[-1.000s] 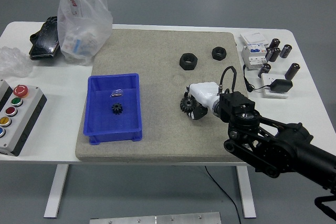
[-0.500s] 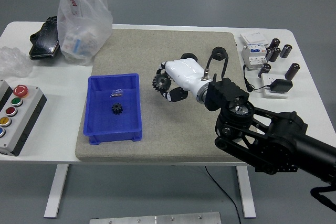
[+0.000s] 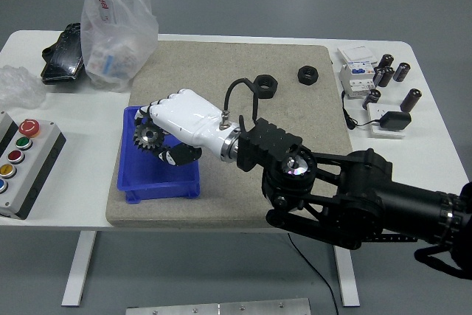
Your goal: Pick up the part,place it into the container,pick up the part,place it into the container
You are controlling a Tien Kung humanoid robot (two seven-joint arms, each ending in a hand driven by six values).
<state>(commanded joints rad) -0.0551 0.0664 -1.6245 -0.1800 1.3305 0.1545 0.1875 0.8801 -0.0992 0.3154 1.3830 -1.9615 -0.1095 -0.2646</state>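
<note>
My right hand point(image 3: 164, 138), white with black fingertips, is shut on a dark bevel gear point(image 3: 147, 138) and holds it above the blue container point(image 3: 140, 184) on the grey mat. The black right arm point(image 3: 346, 197) stretches across the mat from the lower right. The hand covers most of the container's inside, so what lies in it is hidden. Two black nuts point(image 3: 265, 85) point(image 3: 307, 74) rest at the mat's far side. My left arm is out of view.
A plastic bag point(image 3: 116, 23) and a black tray point(image 3: 63, 53) stand at the back left. A button box point(image 3: 22, 160) sits at the left edge. Breakers and several dark cylinders point(image 3: 383, 79) lie at the right with a black adapter point(image 3: 393, 120).
My right hand carried the gear leftward from the mat's middle to above the blue container, now hiding the small gear seen in it earlier.
</note>
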